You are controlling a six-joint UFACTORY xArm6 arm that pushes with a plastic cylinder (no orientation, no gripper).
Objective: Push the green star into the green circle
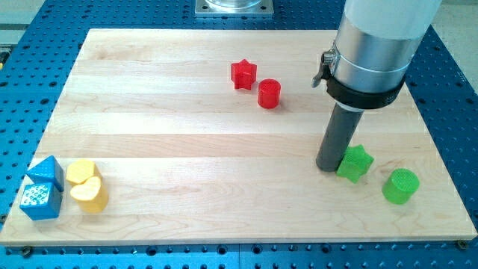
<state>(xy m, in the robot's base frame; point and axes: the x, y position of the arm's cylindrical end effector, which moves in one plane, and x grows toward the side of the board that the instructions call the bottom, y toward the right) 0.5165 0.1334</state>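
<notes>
With my tip [329, 167] touching the green star [355, 163] on the side away from the green circle [400, 186], gripping nothing since it is a bare rod, the push looks underway, next needing a steady shove toward that circle

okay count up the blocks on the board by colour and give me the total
Red: 2, red star and red cylinder
Green: 2, green star and green circle
Yellow: 2, yellow blocks
Blue: 2, blue blocks
Total: 8
</notes>
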